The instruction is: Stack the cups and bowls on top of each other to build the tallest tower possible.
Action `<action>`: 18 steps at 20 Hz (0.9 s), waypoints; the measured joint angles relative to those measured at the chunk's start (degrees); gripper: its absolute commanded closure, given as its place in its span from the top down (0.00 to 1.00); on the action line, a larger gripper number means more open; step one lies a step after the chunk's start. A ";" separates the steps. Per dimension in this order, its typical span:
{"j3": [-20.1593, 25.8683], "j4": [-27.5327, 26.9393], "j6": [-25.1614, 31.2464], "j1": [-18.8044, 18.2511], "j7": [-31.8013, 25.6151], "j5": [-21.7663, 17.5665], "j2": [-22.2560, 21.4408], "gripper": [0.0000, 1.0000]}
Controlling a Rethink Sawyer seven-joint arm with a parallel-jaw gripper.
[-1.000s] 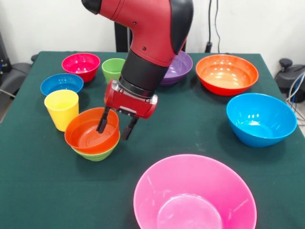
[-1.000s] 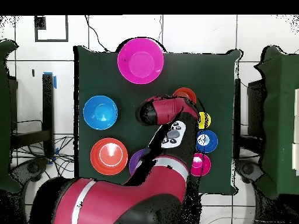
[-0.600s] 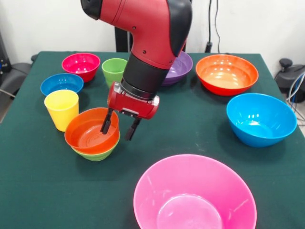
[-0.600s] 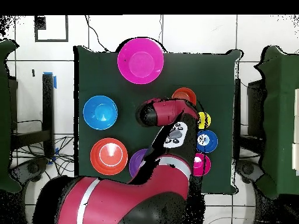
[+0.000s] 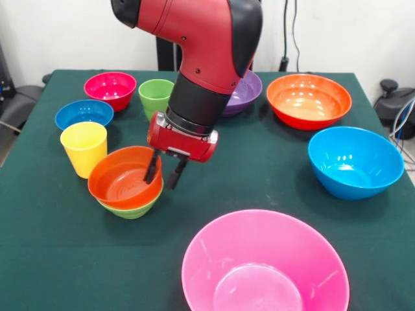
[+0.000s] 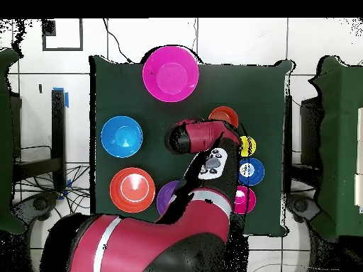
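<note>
A small orange-red bowl (image 5: 120,183) sits nested in a small light-green bowl (image 5: 133,208) at the table's left; from overhead the orange-red bowl (image 6: 223,113) shows beside the arm. My gripper (image 5: 163,175) hangs over its right rim, one finger inside the bowl and one outside, open with a narrow gap. The yellow cup (image 5: 83,148) stands just left of this pile and the green cup (image 5: 154,94) behind it. The large light-blue bowl (image 5: 353,162) lies alone at the right. In the overhead view the arm hides the gripper.
A magenta bowl (image 5: 110,87) and a dark-blue bowl (image 5: 83,113) sit at the far left. The purple bowl (image 5: 246,87) and the large orange bowl (image 5: 308,98) are at the back, with the large pink bowl (image 5: 262,272) at the front edge.
The fingers have drawn closer together around the orange-red bowl's rim and the gripper has shifted slightly right. The bowls have not moved.
</note>
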 measured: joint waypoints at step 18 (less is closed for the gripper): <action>0.01 0.02 -0.01 0.19 0.00 -0.07 0.02 1.00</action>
